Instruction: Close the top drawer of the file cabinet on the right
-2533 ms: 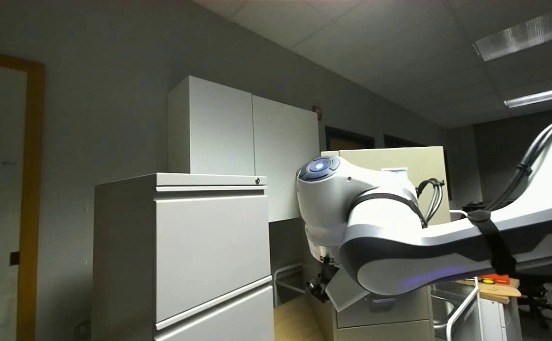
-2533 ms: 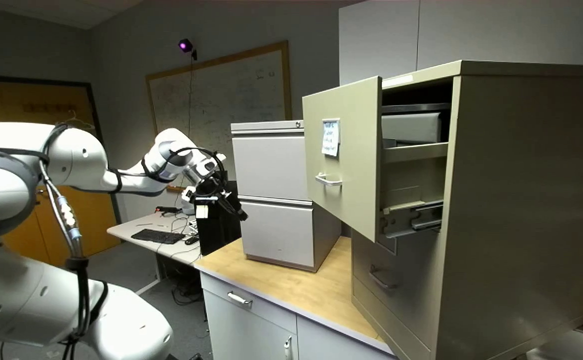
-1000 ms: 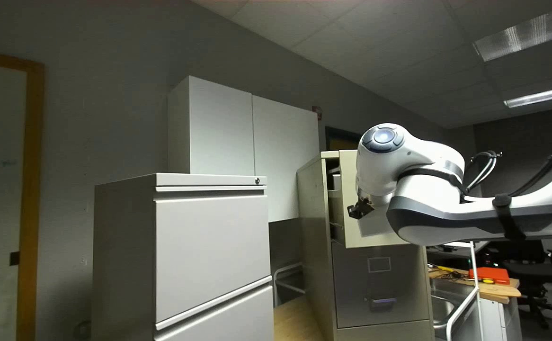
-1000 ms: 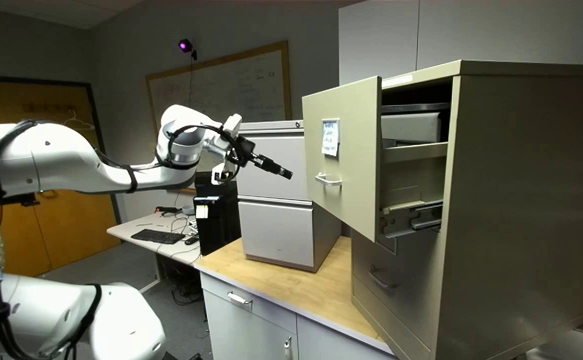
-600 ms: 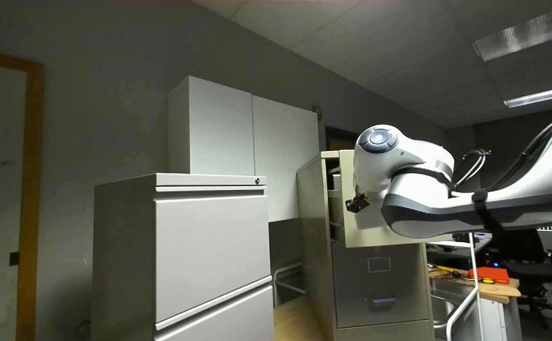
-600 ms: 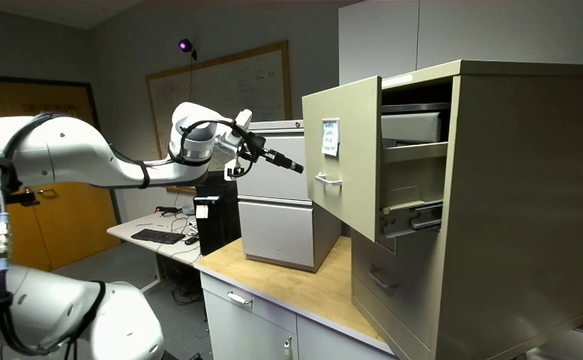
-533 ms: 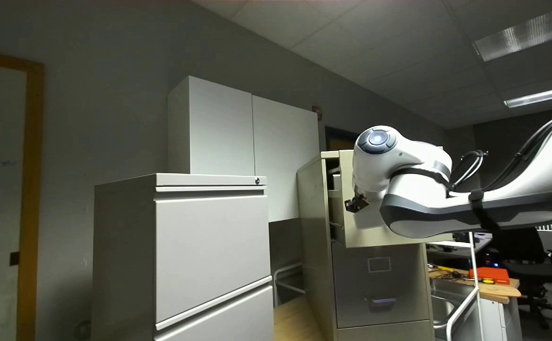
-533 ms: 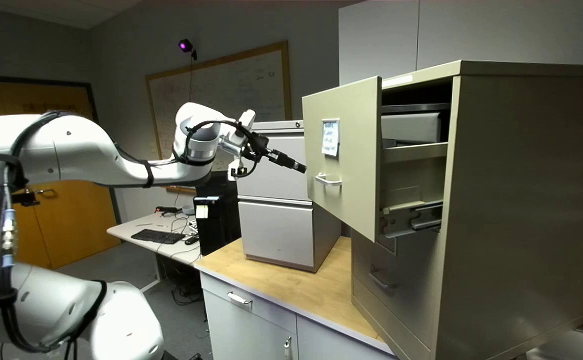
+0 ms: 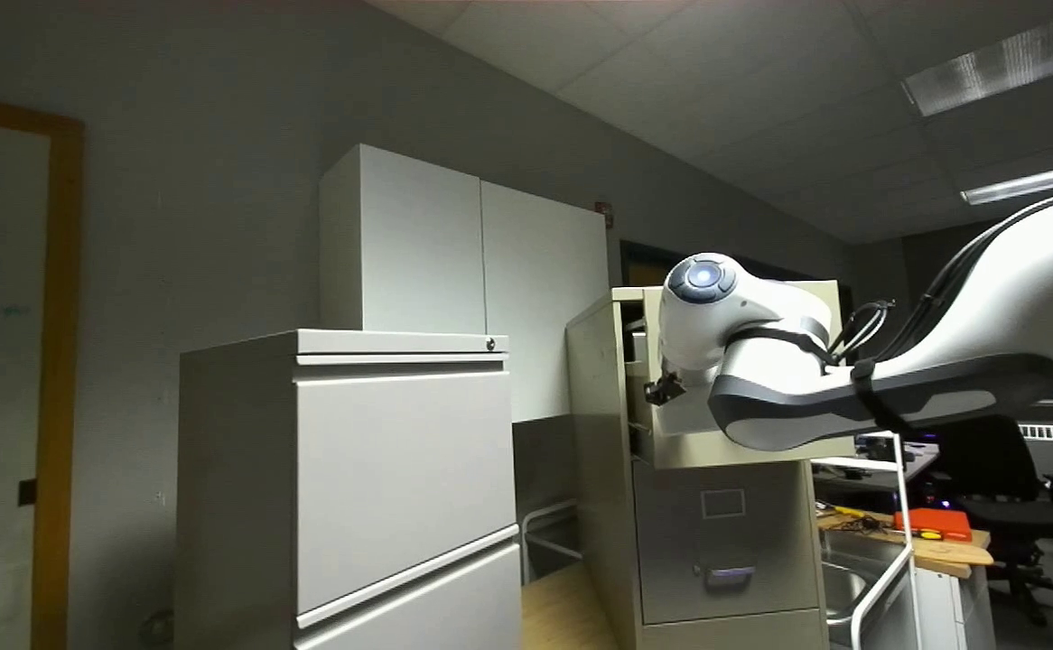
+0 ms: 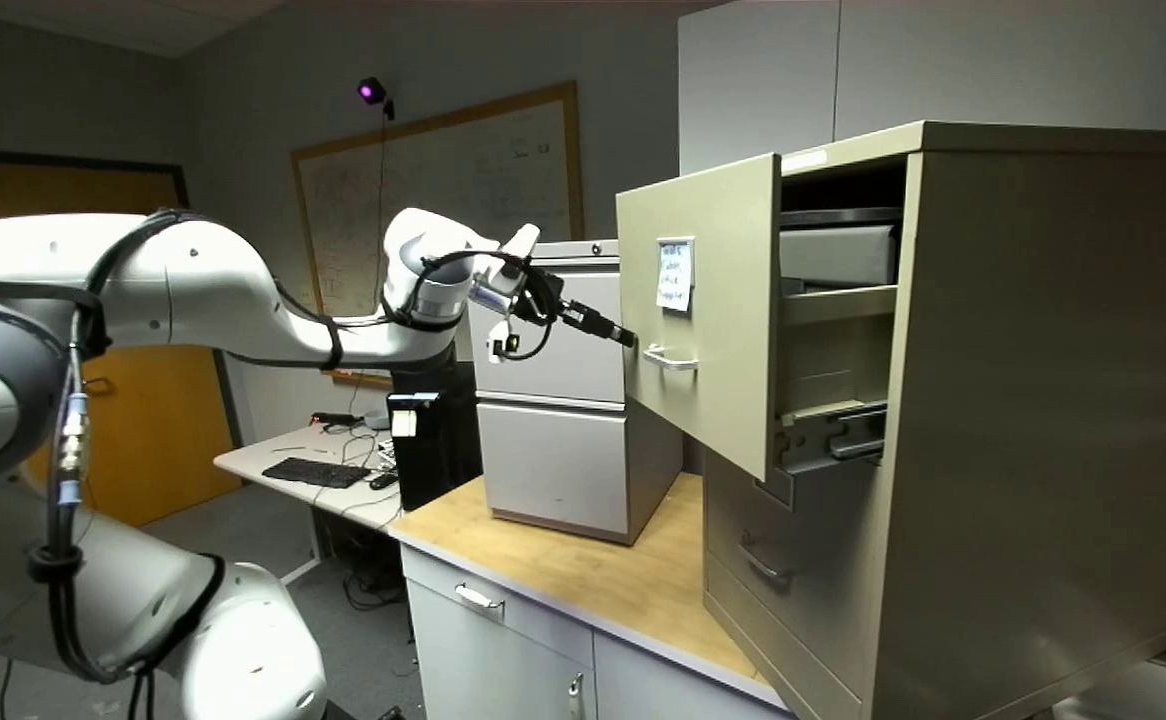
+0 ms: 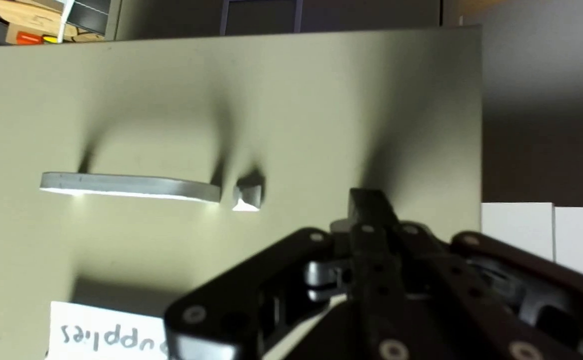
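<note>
The top drawer of the tan file cabinet stands partly pulled out; its beige front also shows in an exterior view and the wrist view. A silver handle and a handwritten label are on the front. My gripper is shut and empty, its tips against or very near the front, beside the handle toward the edge nearer the grey cabinet. In the wrist view, upside down, the closed tips meet their shadow on the front; the handle lies left.
The pale grey cabinet stands beside the file cabinet on a wooden counter. A grey box shows inside the open drawer. A white cupboard hangs on the wall. A desk with a keyboard stands behind.
My gripper has come up and forward from beside the grey cabinet to the drawer front. In the last half second the drawer has moved slightly inward.
</note>
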Robot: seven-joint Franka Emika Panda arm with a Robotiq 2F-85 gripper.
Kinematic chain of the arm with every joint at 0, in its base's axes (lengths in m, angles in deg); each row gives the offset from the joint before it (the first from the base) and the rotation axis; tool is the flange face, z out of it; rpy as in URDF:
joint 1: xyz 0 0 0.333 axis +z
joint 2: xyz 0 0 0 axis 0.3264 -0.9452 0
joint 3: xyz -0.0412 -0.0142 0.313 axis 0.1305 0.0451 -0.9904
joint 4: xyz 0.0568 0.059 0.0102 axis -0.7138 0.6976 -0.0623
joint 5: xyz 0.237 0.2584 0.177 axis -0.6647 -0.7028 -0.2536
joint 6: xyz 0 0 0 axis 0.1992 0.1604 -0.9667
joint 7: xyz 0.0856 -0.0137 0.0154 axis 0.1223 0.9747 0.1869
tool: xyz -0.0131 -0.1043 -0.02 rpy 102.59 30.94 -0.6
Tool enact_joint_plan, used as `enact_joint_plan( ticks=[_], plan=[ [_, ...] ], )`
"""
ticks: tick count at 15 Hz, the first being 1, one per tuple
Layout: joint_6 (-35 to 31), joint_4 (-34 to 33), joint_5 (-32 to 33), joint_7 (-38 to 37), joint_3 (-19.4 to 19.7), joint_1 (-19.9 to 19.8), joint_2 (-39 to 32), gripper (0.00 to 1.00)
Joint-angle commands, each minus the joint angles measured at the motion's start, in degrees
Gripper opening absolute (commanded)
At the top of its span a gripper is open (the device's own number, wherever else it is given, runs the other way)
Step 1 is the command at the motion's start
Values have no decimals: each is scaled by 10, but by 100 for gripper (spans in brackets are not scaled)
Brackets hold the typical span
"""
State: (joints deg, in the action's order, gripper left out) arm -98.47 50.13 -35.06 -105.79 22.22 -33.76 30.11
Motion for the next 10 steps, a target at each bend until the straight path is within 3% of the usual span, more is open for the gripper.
enact_joint_plan(
  ticks=[1,10],
  plan=[
    [-53,-47,21,-28,24,-4,-82,0],
    [-80,-141,11,-13,55,0,-188,0]
  ],
)
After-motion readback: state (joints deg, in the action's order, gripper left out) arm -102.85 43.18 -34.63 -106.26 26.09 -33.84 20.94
